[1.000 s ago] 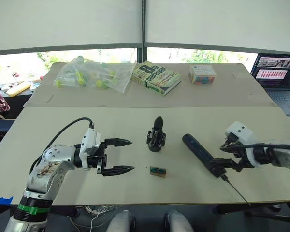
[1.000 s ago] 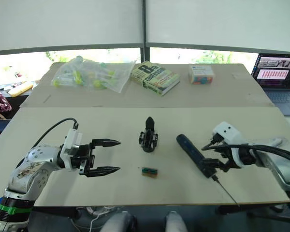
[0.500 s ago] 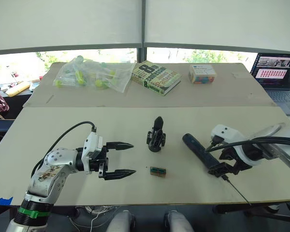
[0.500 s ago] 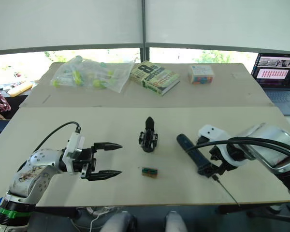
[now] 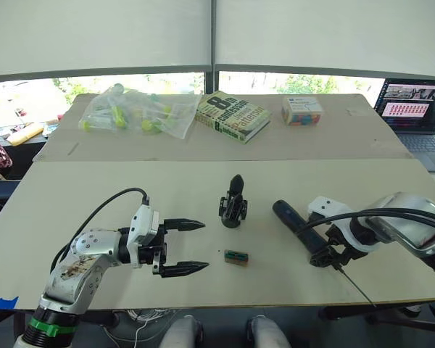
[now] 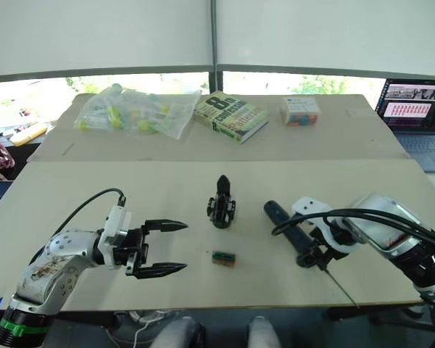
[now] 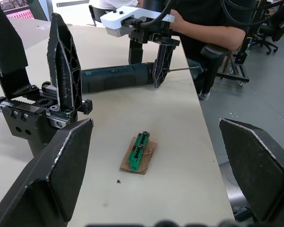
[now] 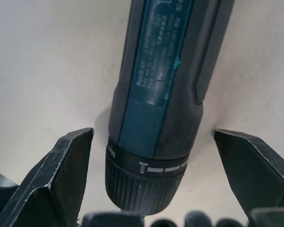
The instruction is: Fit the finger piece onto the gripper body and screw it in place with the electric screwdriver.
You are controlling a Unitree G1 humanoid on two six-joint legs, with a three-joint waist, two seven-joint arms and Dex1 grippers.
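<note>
Now my right gripper point(image 8: 142, 222) straddles the electric screwdriver point(image 8: 168, 90), jaws released; head views perhaps hide that gap. Left gripper point(image 5: 186, 247) spread, at nine o'clock of the gripper body point(image 5: 233, 204).

Not much readable from where I sit. The electric screwdriver point(image 8: 161, 94) between my right gripper's point(image 8: 151, 189) fingers has small "Bosch" print on its blue panel; the lines next to it are too tiny to make out. Far past both my grippers, the book point(image 5: 233, 116) cover shows a big "8".
</note>
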